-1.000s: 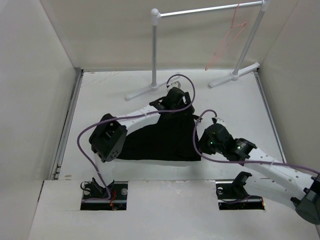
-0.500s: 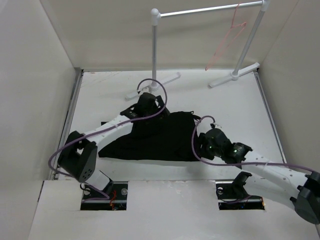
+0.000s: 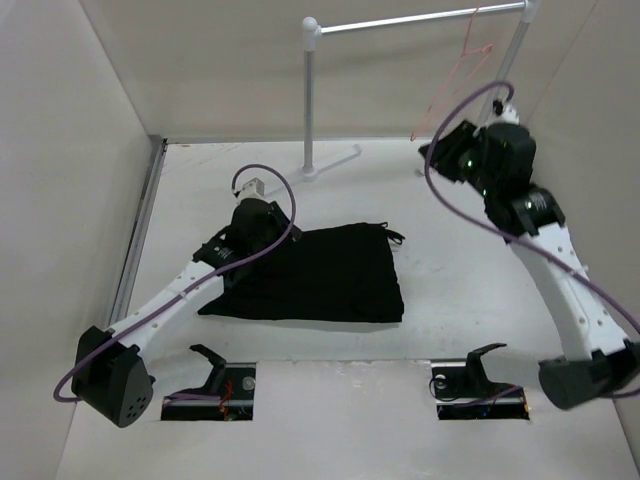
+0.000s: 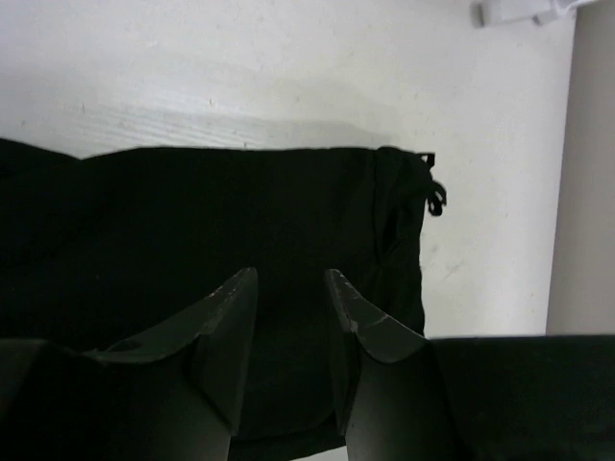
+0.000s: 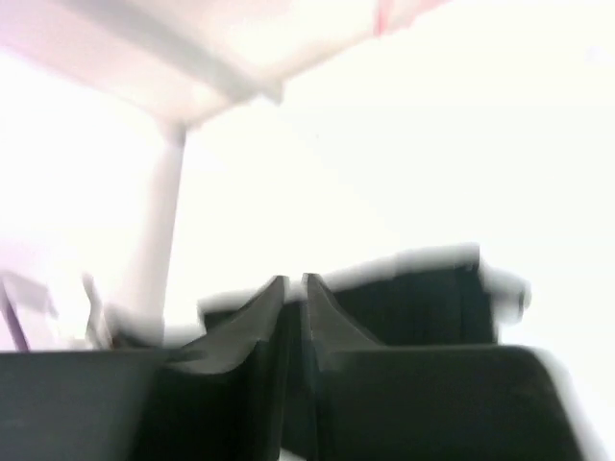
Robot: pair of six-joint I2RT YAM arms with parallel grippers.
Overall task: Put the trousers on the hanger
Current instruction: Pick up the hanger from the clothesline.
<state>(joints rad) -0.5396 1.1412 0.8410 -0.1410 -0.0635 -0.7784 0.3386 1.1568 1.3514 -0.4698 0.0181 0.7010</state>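
Since the earlier frame the right arm has swung up off the near right edge of the cloth to the back right corner. The left arm has drawn back to the left, so the garment now lies uncovered.

From the overhead camera, the large black soft fabric trousers (image 3: 320, 270) lie folded flat in the middle of the white surface (image 3: 470, 270). The left hand (image 3: 268, 238) is held above their rear left corner. The right hand (image 3: 440, 155) is raised just below the thin pink wire hanger (image 3: 465, 60), which hangs from the rail of the white tubular garment rack (image 3: 310, 90), well apart from the trousers.

In the left wrist camera, the left hand (image 4: 288, 283) is over the trousers (image 4: 192, 221), its fingers a narrow gap apart. Black against black, it cannot be told whether any cloth is pinched between them.

The right wrist camera is badly blurred. The right hand (image 5: 295, 283) has its fingers drawn together to a thin slit, with nothing seen between them. The trousers (image 5: 413, 298) lie far beyond, and a post of the rack (image 5: 163, 221) stands at the left.
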